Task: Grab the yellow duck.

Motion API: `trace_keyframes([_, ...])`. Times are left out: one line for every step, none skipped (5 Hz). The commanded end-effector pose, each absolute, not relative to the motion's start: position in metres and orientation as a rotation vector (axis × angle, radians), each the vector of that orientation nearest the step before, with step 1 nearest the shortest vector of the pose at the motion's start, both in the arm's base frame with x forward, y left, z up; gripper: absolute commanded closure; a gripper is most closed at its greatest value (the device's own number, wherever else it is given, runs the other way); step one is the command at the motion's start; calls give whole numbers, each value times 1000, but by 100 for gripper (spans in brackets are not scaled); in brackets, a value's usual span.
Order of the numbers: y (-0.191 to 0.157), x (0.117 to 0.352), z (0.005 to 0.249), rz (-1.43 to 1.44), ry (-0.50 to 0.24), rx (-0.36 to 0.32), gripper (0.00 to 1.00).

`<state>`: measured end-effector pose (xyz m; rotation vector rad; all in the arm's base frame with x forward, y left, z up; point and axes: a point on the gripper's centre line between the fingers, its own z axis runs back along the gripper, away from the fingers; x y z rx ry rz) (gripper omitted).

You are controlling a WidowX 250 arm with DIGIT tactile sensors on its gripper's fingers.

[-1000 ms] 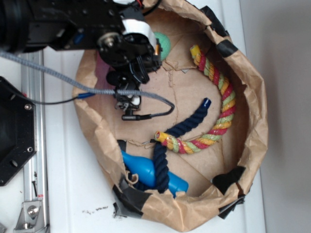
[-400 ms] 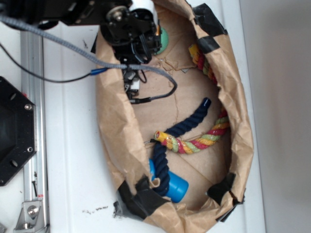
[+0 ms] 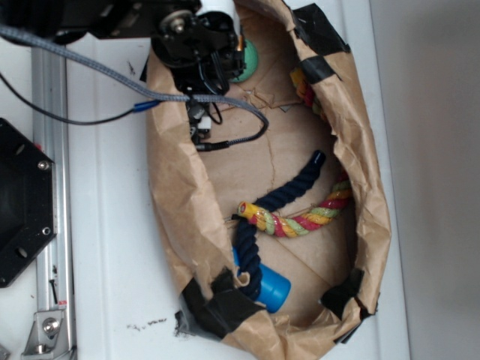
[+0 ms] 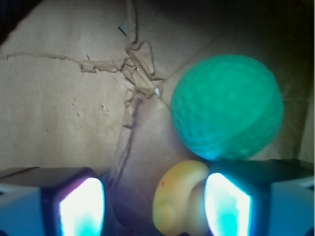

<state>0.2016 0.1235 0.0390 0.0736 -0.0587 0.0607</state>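
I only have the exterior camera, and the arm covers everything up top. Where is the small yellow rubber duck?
Observer: In the wrist view, the small yellow rubber duck sits inside the open gripper.
Operator: Centred?
Observer: No, it is up against one finger pad; a gap shows on the other side.
Operator: And the textured green ball?
Observer: The textured green ball lies just beyond the duck, outside the gripper.

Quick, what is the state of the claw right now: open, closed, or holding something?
Claw: open, holding nothing; the yellow duck sits between the fingers, against the right-hand one in the wrist view, beside the green ball.
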Motion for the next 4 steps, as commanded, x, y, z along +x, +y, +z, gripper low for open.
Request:
trace_keyframes([121, 198, 46, 90, -71, 105, 100])
trace_keyframes([119, 198, 41, 76, -64, 112, 100])
trace_keyframes([118, 200, 28, 66, -40, 143, 100])
trace_keyframes([115, 203, 19, 52, -31, 141, 100])
